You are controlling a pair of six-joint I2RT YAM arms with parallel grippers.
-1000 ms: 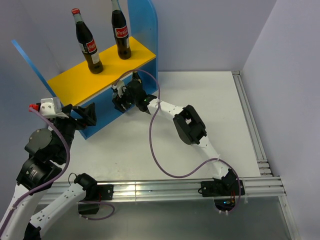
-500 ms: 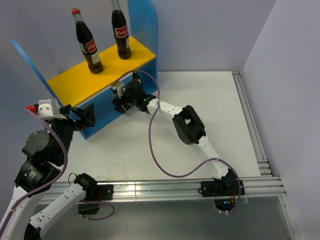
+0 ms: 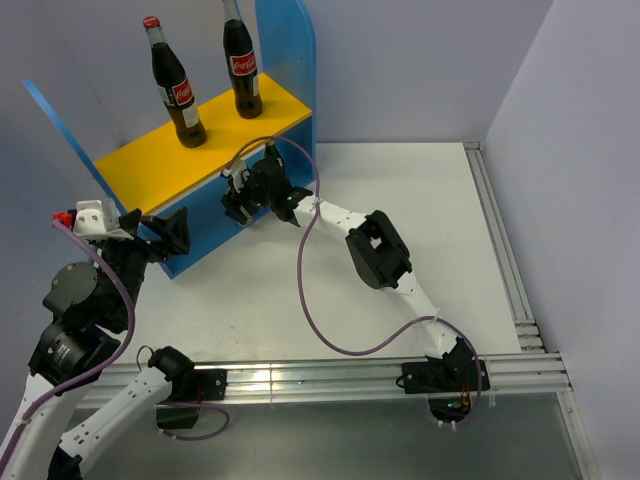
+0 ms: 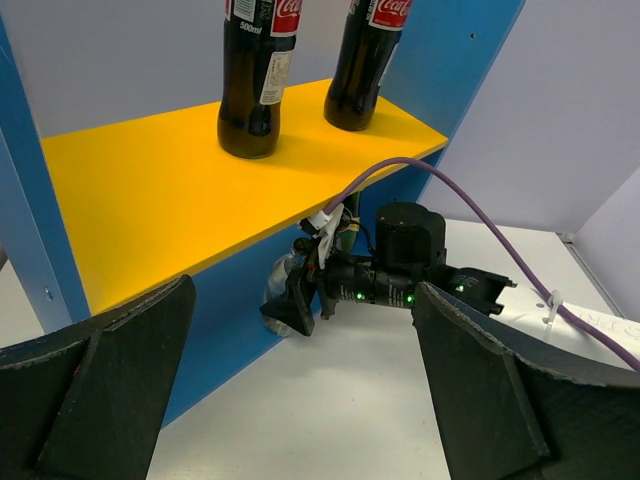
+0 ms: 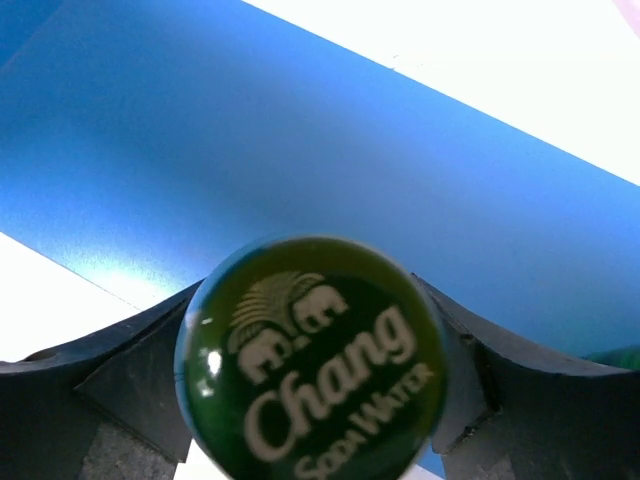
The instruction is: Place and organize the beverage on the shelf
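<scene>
Possibly the bottle [image 5: 312, 360] clamped in the right gripper [image 3: 238, 198] is knocked against the shelf [image 3: 180, 150]; the left gripper [image 3: 172, 228] is held open.

the right half of the yellow top board [image 3: 140, 170] is taken by two cola bottles [image 3: 178, 95]; its left half is left bare. the gap under its front edge is blocked by the right gripper [image 3: 238, 200] and its green-capped bottle [image 5: 310, 360].
</scene>
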